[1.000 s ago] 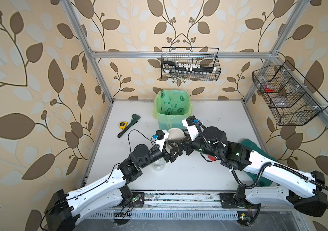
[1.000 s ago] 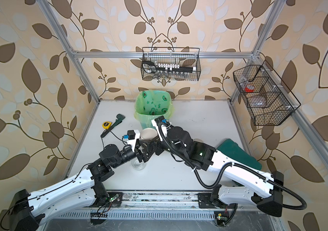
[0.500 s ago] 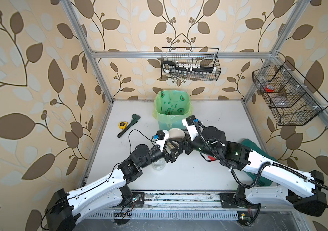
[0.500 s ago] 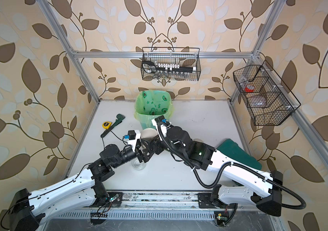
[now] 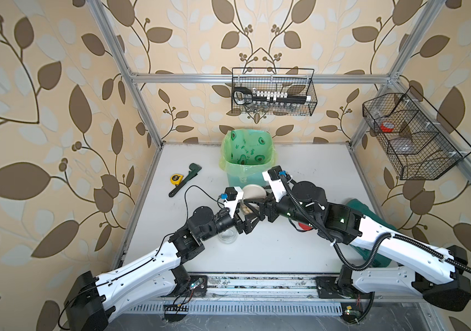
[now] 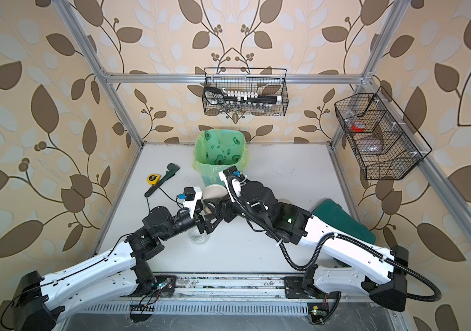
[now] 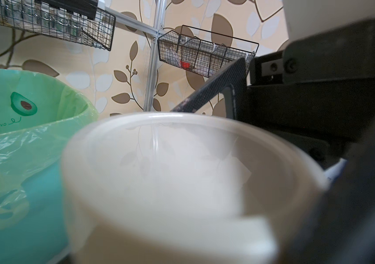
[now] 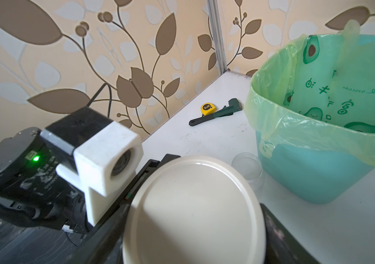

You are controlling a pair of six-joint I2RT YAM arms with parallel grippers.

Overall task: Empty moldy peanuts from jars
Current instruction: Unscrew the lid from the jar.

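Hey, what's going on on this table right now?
The left claw holds a short clear glass jar of pale tan peanuts above the white table, near the mint-green lined bin. The right claw brackets the jar's round beige lid; whether it grips yet is unclear. An empty clear glass jar stands under the left arm.

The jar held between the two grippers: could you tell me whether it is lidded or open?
Lidded. The beige lid sits flat on the jar, with peanuts showing through the glass beneath.
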